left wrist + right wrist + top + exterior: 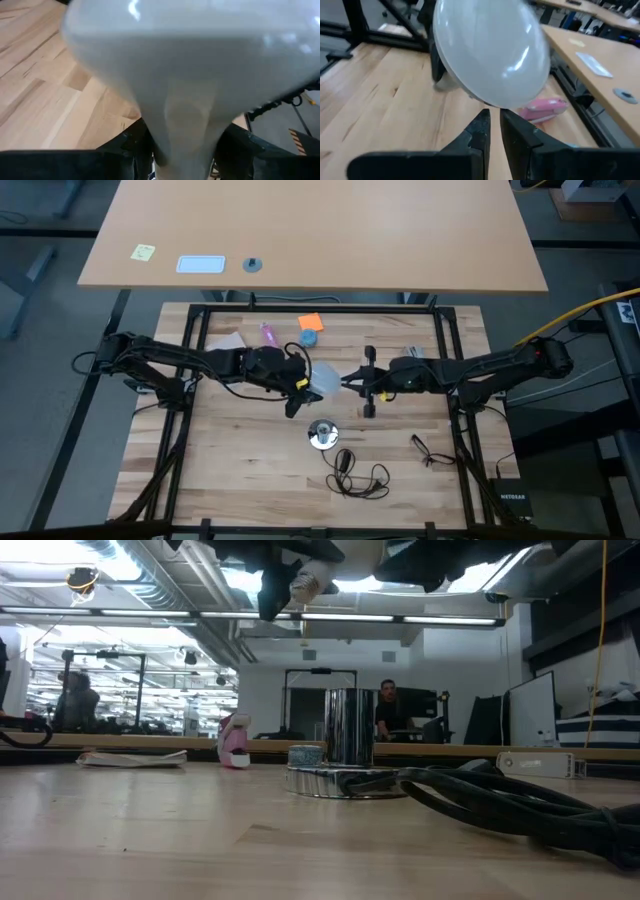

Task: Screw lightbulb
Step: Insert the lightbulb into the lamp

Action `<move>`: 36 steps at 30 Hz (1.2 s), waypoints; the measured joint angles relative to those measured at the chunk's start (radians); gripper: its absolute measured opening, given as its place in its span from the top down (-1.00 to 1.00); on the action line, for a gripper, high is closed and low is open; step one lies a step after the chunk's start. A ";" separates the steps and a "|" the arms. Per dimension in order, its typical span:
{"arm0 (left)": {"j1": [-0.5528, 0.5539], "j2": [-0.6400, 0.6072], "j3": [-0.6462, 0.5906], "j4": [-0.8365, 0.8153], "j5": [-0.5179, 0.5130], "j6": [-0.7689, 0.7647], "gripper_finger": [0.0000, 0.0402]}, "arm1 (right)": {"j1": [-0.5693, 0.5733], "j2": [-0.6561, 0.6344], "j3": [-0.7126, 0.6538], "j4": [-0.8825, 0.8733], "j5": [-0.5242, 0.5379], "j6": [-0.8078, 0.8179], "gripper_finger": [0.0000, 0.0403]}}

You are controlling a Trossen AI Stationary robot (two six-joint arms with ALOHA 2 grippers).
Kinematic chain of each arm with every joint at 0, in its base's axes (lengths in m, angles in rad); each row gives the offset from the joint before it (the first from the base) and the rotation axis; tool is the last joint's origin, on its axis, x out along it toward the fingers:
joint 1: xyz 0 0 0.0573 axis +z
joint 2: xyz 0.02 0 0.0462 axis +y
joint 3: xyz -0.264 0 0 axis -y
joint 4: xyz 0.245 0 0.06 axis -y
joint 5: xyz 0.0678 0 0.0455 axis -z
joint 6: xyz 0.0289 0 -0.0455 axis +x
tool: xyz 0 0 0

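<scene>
The lightbulb [325, 379], frosted white, hangs in the air over the table's middle. My left gripper [303, 387] is shut on it, and the neck fills that gripper's wrist view [182, 150]. Coming from the right, my right gripper [494, 120] is shut, with its tips right at the globe [490, 55]. The shiny silver lamp base [322, 434] stands on the table on its disc. Its upright socket [350, 725] is well below the bulb, and the black cord [355, 475] trails toward the near edge. My left gripper pinches the bulb's narrow neck [182, 125] between its two fingers [127, 147], coming from the table's left and slanting a little downward. The globe sticks out past the fingertips, and the whole bulb is lifted clear of the table. My right gripper has its tips at the globe's edge [492, 102]; whether they touch it I cannot tell.
A pink object [268, 332], a small blue round object [308, 338], an orange note [311, 322] and a white sheet [228, 342] lie at the far side. A small black cable [428, 450] lies near right. Black frame bars [190, 380] run along both sides.
</scene>
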 joint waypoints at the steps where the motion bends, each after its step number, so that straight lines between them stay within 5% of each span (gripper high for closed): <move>1: 0.000 0.000 0.000 0.000 0.001 0.000 0.21 | 0.000 0.000 0.000 0.009 0.000 0.000 0.75; 31: 0.000 0.002 0.000 0.010 -0.002 0.016 0.22 | 0.000 -0.009 0.000 -0.043 0.006 0.000 0.75; 36: -0.007 -0.019 0.000 0.005 -0.002 0.017 0.24 | 0.000 -0.017 0.000 -0.056 -0.071 0.000 0.75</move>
